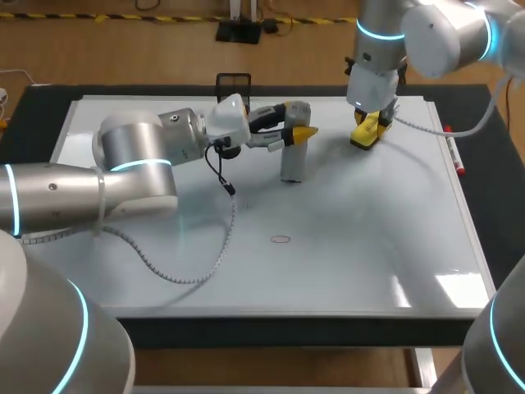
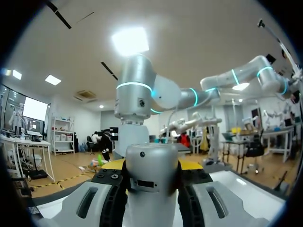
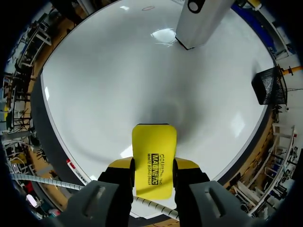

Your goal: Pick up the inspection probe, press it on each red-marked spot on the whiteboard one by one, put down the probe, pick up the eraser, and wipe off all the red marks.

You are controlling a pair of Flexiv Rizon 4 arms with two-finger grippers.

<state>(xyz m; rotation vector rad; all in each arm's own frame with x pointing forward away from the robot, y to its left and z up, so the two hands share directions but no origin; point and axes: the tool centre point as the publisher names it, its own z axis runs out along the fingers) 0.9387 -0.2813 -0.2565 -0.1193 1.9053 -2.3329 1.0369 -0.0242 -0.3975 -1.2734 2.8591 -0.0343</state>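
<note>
In the head view, the left gripper [image 1: 297,135] is pinching the upright probe [image 1: 293,164], which is standing far of centre on the whiteboard [image 1: 353,254]. The right gripper [image 1: 371,125] is clasping the eraser [image 1: 363,139] at the board's far right. One red mark [image 1: 280,240] is showing near the middle.

In the left wrist view, the fingers [image 2: 90,201] are squeezing the probe [image 2: 151,189] from both sides.

In the right wrist view, the fingers [image 3: 116,182] are gripping the eraser [image 3: 154,151] low over the whiteboard [image 3: 109,80], with the probe [image 3: 203,21] standing well ahead.

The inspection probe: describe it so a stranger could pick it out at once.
Look at the whiteboard. Toward its far middle, the left gripper holds the inspection probe upright. It is a grey cylinder; the eraser nearby is flat and yellow.
</note>
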